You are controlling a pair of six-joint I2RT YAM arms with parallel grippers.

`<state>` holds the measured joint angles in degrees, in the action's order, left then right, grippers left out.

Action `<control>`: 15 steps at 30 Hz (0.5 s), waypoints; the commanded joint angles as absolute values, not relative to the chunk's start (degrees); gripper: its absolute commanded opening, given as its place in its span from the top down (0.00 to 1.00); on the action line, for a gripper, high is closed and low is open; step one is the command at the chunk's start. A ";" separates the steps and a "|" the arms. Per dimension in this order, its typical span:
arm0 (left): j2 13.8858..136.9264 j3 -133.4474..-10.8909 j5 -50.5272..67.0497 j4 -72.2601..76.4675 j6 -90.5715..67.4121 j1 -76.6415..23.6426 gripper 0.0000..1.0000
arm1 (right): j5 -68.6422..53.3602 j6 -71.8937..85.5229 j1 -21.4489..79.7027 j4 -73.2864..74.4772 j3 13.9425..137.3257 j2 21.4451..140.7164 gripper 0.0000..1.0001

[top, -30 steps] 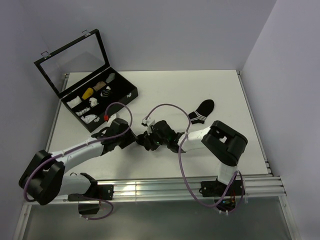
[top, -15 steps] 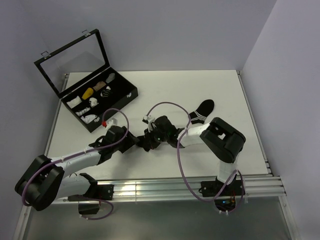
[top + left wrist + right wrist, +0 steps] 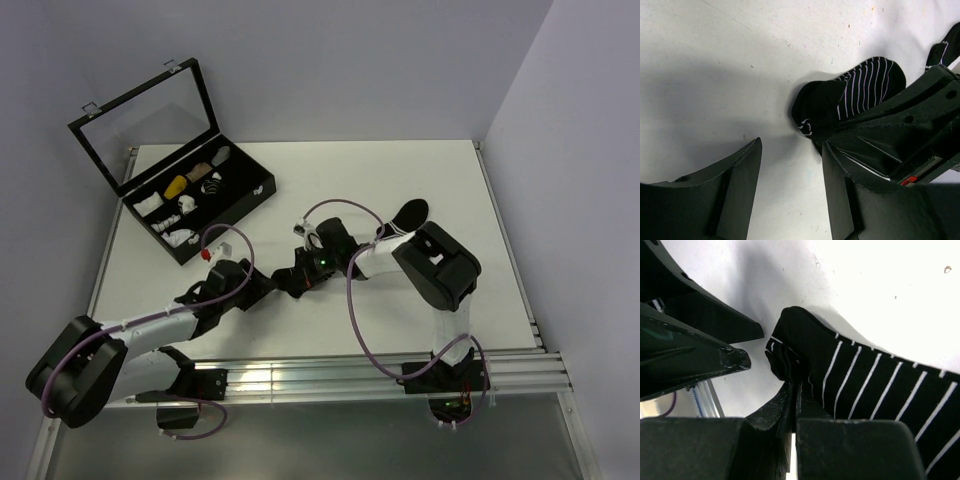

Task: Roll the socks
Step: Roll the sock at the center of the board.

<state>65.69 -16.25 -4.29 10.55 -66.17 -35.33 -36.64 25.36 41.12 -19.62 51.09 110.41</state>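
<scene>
There is a black box (image 3: 240, 218) at the far left of the table (image 3: 350, 165). Its clear lid (image 3: 145, 120) stands open and leans back. The box is split into little spaces. Small rolled bundles sit in them. One is yellow (image 3: 176, 186), one is tan (image 3: 199, 172), and some are white (image 3: 150, 203). I can't tell what the others are.

Both arms reach in low and meet nose to nose in the middle of the table. The left arm (image 3: 160, 320) lies long and flat from the near left corner. The right arm (image 3: 435, 265) bends at its elbow and points back to the left.

A black sock (image 3: 865, 85) with thin white stripes lies on the table between the two grippers. One end of it is folded over into a small lump. The right gripper (image 3: 794, 390) has its jaws pressed tight together on that folded end.

The left gripper (image 3: 791, 150) is just beside the sock, with its tips pointing at it. Its jaws are partly apart, and only bare table shows between them. I can't tell if one finger touches the sock.

The second sock (image 3: 410, 212) lies flat farther back, to the right. The right arm hides part of it.
</scene>
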 commanded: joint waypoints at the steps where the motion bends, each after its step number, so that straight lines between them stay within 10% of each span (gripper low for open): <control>1: 68.01 -16.52 -3.52 15.20 -65.30 -35.24 0.43 | -38.22 26.72 40.17 -15.47 52.91 113.37 1.00; 15: 75.85 -17.49 -2.28 19.86 -63.81 -35.24 0.48 | -42.01 30.50 38.58 -17.05 53.17 115.22 0.99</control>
<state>74.24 -16.86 -2.39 21.26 -65.58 -35.31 -42.59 30.46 39.03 -19.31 53.23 113.62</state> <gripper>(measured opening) 0.523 0.025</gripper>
